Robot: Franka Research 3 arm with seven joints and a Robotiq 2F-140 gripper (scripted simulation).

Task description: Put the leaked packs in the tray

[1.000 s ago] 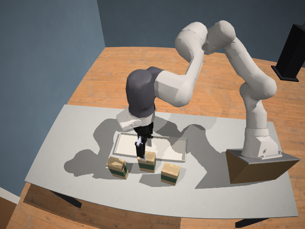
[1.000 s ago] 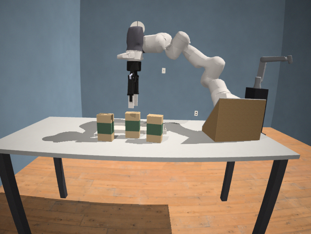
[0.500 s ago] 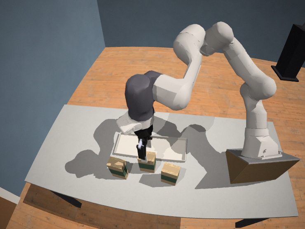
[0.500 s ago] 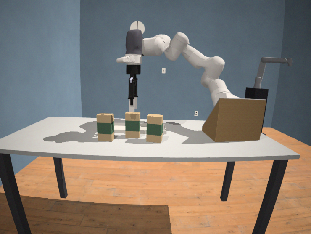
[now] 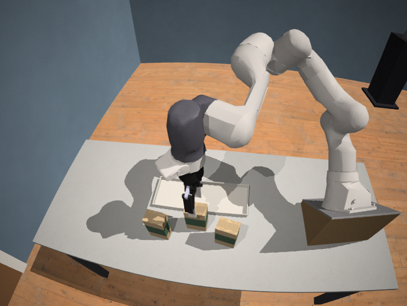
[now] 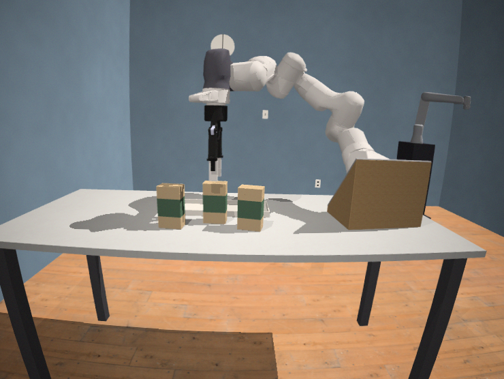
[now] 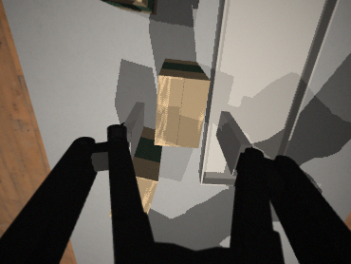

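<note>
Three tan coffee packs with green bands stand in a row on the table in front of the white tray (image 5: pixel 171 194) (image 7: pixel 256 57). They are the left pack (image 5: pixel 157 224) (image 6: pixel 171 205), the middle pack (image 5: pixel 198 217) (image 6: pixel 214 202) (image 7: pixel 182 111) and the right pack (image 5: pixel 226 231) (image 6: pixel 250 207). The left pack's top looks creased. My gripper (image 5: pixel 190 210) (image 6: pixel 214 174) (image 7: pixel 181 119) points straight down over the middle pack, fingertips about level with its top. The fingers stand half open with nothing between them. In the wrist view a neighbouring pack (image 7: pixel 147 161) shows partly behind one finger.
The arm's wedge-shaped brown base (image 5: pixel 342 227) (image 6: pixel 383 195) stands at the table's right end. The tray lies just behind the packs, its near rim (image 7: pixel 215 95) close to the middle pack. The table's front edge (image 5: pixel 197 283) runs in front of the packs.
</note>
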